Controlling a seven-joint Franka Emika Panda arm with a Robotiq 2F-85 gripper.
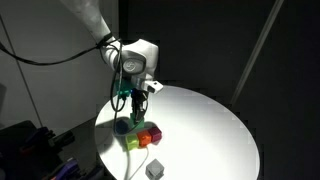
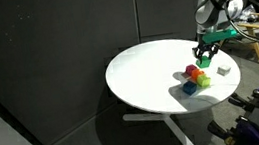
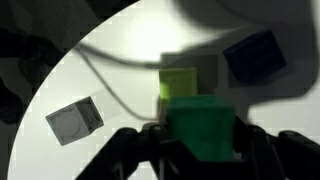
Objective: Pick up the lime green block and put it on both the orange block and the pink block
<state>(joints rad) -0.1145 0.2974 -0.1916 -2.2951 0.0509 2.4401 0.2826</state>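
1. Over the cluster of cubes near the rim of the round white worktop (image 1: 210, 120), the hand (image 1: 136, 100) is clamped on the lime green block (image 3: 203, 125). The wrist view shows one finger on each side of it.
2. The lime green block is off the worktop, up in the air above the cluster. In both exterior views it looks clear of the cubes below.
3. The pink block (image 2: 191, 71) and orange block (image 2: 200, 76) sit side by side under the hand. In the wrist view the held block hides both.
4. A yellow-green cube (image 3: 180, 80) is just beside the orange block, with its near edge covered by the held block in the wrist view.
5. A dark blue cube (image 3: 253, 55) is at the edge of the cluster; can't tell if it touches the others.
6. A grey cube (image 3: 74, 120) lies alone, apart from the cluster, near the rim.
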